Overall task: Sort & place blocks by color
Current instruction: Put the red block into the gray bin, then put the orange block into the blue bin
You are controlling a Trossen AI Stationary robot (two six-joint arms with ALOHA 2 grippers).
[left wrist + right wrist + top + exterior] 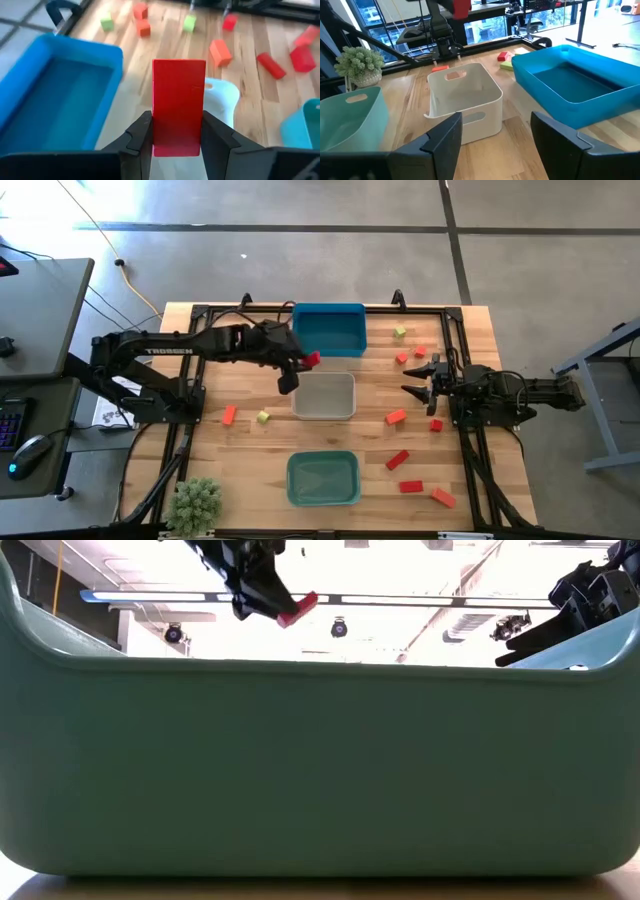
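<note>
My left gripper (300,366) is shut on a red block (312,359), raised above the gap between the blue bin (328,330) and the clear-grey bin (323,396). In the low view the left gripper (262,598) and the red block (298,608) show high above the teal bin's wall (320,760). My right gripper (416,378) is open near the table's right side and holds nothing. Loose red, orange and yellow-green blocks lie flat on the table, most on its right half, such as an orange one (396,417) and a red one (398,459). My left gripper (177,145) pinches the red block between its two fingers (142,136), on the two long sides at the block's near end (177,137). The rest of the block (178,85) sticks out past the fingertips. The block is lifted clear of the table and tilted, with the fingers slanting down.
The teal bin (323,478) stands near the table's near edge, and a small plant (195,502) sits at the near left corner. An orange block (229,415) and a green block (264,416) lie left of the clear-grey bin. Black frame rails run along the table's sides.
</note>
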